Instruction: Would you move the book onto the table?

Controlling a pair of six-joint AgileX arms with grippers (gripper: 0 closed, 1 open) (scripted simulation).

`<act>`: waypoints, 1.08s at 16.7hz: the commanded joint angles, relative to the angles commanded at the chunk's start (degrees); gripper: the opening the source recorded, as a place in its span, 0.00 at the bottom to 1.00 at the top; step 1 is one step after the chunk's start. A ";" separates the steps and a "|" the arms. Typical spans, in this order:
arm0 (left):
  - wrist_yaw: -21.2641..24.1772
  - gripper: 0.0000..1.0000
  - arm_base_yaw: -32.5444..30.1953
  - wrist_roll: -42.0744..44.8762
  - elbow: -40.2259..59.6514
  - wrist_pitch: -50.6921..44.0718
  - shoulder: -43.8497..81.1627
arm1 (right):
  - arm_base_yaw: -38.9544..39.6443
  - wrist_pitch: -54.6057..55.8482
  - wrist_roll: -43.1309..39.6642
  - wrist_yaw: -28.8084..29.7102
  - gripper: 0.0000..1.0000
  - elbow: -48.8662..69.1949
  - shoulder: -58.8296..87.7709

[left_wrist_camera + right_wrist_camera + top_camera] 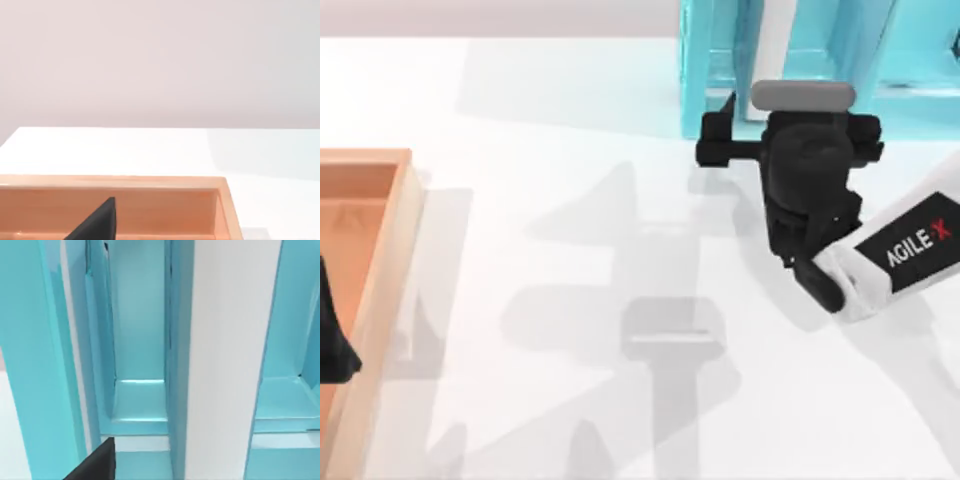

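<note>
Top view has the right arm (pixel 910 250) reaching from the right edge of the tabletop (pixel 570 200) toward its far edge, with the right gripper (pixel 790 100) pushed up against the front of the cyan shelf unit (pixel 705 70) that stands along that far edge. The book (pixel 772 45) stands upright inside the shelf unit, its white page edges facing outward, directly ahead of the gripper; whether those jaws are released or clenched on it I cannot tell, since the black wrist body covers them from above. Right wrist view looks straight into the shelf: the book's (pixel 227 350) white page edge runs as a tall band with its teal cover edge on one side, a cyan upright divider (pixel 27 365) stands nearby, and open compartments with cyan floors lie on both sides of the book; one dark fingertip (pixel 97 465) shows low in that picture. The shelf walls close around the book are what crowd the approach. At the left edge of the tabletop lies an orange-brown wooden tray (pixel 380 260), and the left gripper (pixel 335 340) hangs over it, parked; its jaws' state I cannot tell. Left wrist view shows the tray's rim (pixel 150 181) and the white tabletop (pixel 150 150) past it, with one dark fingertip (pixel 97 222) above the tray.
</note>
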 joint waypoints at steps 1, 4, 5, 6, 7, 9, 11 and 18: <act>0.00 1.00 0.00 0.00 0.00 0.00 0.00 | 0.04 0.10 0.00 0.04 1.00 0.09 0.15; 0.00 1.00 0.00 0.00 0.00 0.00 0.00 | 0.04 0.10 0.00 0.04 1.00 0.09 0.15; 0.00 1.00 0.00 0.00 0.00 0.00 0.00 | -0.24 -0.06 0.00 -0.08 1.00 -0.16 0.02; 0.00 1.00 0.00 0.00 0.00 0.00 0.00 | -0.27 -0.10 -0.01 -0.12 1.00 -0.02 0.10; 0.00 1.00 0.00 0.00 0.00 0.00 0.00 | -0.41 -0.35 -0.02 -0.30 1.00 0.73 0.50; 0.00 1.00 0.00 0.00 0.00 0.00 0.00 | -1.06 -1.54 -0.12 -1.00 1.00 3.84 2.21; 0.00 1.00 0.00 0.00 0.00 0.00 0.00 | -2.09 -3.48 -0.31 -2.01 1.00 8.49 4.78; 0.00 1.00 0.00 0.00 0.00 0.00 0.00 | -6.09 -11.03 -0.98 -5.87 1.00 25.21 13.53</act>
